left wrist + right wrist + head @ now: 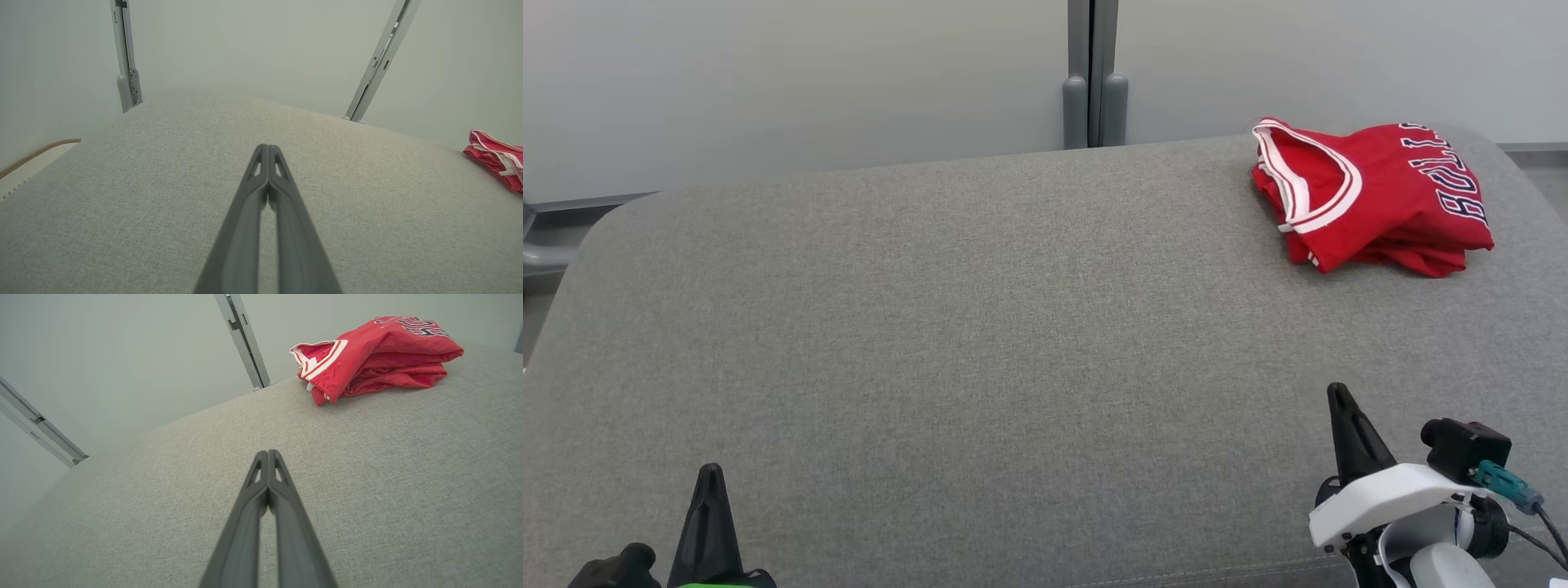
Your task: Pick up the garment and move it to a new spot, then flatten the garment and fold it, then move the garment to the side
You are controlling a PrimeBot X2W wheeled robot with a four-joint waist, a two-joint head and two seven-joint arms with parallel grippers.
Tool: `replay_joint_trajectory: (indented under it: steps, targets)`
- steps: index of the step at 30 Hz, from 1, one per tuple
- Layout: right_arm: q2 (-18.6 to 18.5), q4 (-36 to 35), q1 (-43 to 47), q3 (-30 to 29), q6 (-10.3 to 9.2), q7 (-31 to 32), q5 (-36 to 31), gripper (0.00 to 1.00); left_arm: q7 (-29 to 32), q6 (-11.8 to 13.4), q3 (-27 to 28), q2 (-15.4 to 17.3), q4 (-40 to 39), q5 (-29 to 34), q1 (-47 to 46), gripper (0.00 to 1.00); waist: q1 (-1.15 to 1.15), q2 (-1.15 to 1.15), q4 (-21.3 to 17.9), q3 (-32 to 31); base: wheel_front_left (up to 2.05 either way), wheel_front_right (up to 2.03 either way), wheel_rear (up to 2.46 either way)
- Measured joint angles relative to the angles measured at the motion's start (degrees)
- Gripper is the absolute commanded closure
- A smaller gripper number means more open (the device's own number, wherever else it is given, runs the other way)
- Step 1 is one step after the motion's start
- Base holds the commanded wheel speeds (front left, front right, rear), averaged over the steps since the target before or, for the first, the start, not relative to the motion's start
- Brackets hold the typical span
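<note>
The garment (1380, 192) is a red jersey with white trim and dark lettering, folded into a compact stack at the far right corner of the grey upholstered surface (980, 343). It also appears at the right edge of the left wrist view, garment (498, 163), and at the upper right of the right wrist view, garment (376, 355). My left gripper (710, 474) sits at the near left, shut and empty, its fingers (267, 151) pressed together. At the near right my right gripper (1338, 392) is likewise shut with nothing in it, fingers (267, 455) touching, well short of the jersey.
A pale wall with a grey vertical rail (1094, 73) stands behind the surface. The surface's rounded far left corner (613, 220) and right edge (1527, 188) drop off to the floor. Bare grey fabric stretches between the grippers and the jersey.
</note>
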Motion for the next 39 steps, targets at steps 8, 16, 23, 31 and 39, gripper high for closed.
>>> replay_joint_trajectory:
  steps: [8,16,23,31,39]
  targets:
    - [0.1,-1.2,0.4,-1.8,0.0,2.7,7.7,1.0,1.1,-0.1,-1.2,-0.1,-0.5,-8.2,-0.2,1.0,0.0,0.0,0.1,0.1,0.0,0.0,0.0]
    - [0.3,-2.2,0.8,-3.4,0.0,5.2,14.8,1.0,2.3,-0.5,-1.9,-0.2,-0.7,-15.9,-0.3,1.0,0.0,0.0,0.2,0.2,0.0,0.0,0.0]
    - [0.4,-3.0,1.5,-4.7,0.0,7.1,20.6,1.0,3.3,-0.5,-2.7,-0.3,-0.9,-22.0,-1.0,1.0,0.0,0.0,0.3,0.3,0.0,0.0,0.0]
    - [0.6,-3.8,1.6,-6.0,0.0,9.2,26.5,1.0,4.1,-0.6,-3.4,-0.3,-1.1,-28.5,-1.2,1.0,0.0,0.0,0.4,0.5,0.0,0.0,0.0]
    - [0.7,-4.5,2.0,-7.2,-0.01,10.9,31.5,1.0,5.0,-0.8,-3.9,-0.4,-1.3,-33.8,-1.8,1.0,0.0,0.0,0.5,0.6,0.0,0.0,0.0]
